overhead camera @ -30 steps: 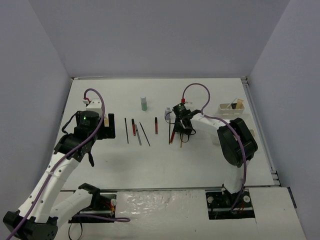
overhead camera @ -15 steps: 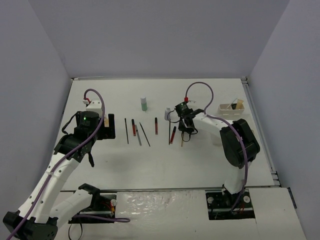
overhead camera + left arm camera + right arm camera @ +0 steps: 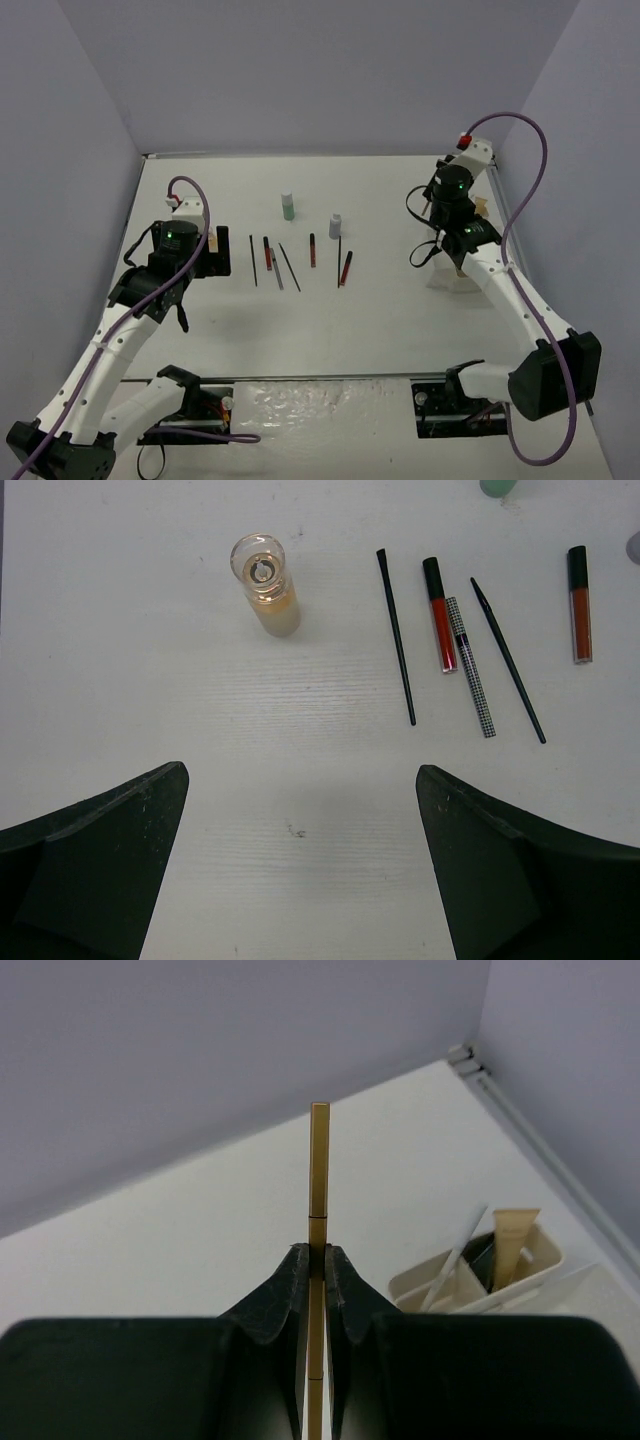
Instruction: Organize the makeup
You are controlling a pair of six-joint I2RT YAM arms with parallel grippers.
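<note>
In the right wrist view, the right gripper (image 3: 318,1258) has its jaws clamped on the tan stick (image 3: 319,1160), which stands straight up out of the fingertips. Low to the right sits the tray (image 3: 528,1272), apart from the stick, with a white stick (image 3: 458,1252) and a tan tube (image 3: 513,1240) leaning in its compartments.

In the left wrist view, the left gripper (image 3: 300,880) has its jaws spread wide over bare table (image 3: 300,780), with nothing between them. The beige bottle (image 3: 265,585) stands upright, far beyond the gap between the jaws. To its right lies the row of sticks (image 3: 470,650), black, red and checkered, side by side.

In the top view, the right arm (image 3: 500,290) reaches over the far right of the table. Half a second ago its wrist hung at the right end of the row, where the tan stick showed. The grey bottle (image 3: 335,220), crowded by the wrist then, now stands clear to the right of the green-based bottle (image 3: 288,208).
</note>
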